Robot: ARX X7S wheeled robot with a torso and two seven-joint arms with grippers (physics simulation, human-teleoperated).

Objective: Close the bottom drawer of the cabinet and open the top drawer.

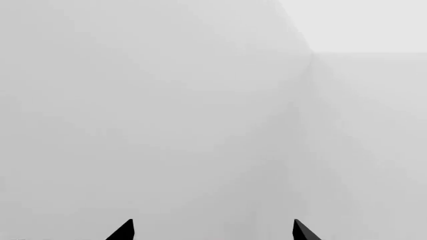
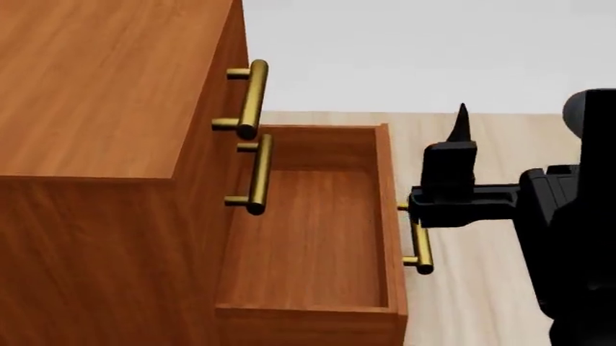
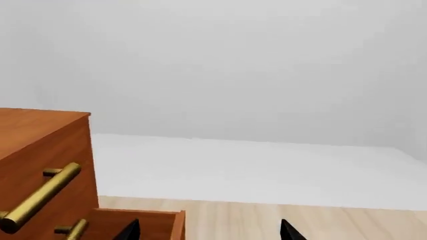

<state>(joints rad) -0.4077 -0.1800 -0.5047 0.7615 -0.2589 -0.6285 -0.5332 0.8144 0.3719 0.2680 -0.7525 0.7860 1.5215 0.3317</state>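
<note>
Bottom drawer (image 2: 308,238) juts fully open at lower centre; my right gripper (image 2: 452,184), jaws spread and empty, sits outside its handle (image 2: 418,245); I risk glancing off; left gripper (image 1: 213,231) spread, empty.

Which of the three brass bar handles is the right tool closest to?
The brass bar handle on the pulled-out reddish-brown wooden bottom drawer. The right tool sits just beside it; the other two handles lie back against the cabinet front.

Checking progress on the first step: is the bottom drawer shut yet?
No, in the head view the bottom drawer is pulled far out of the cabinet, its empty inside showing.
</note>
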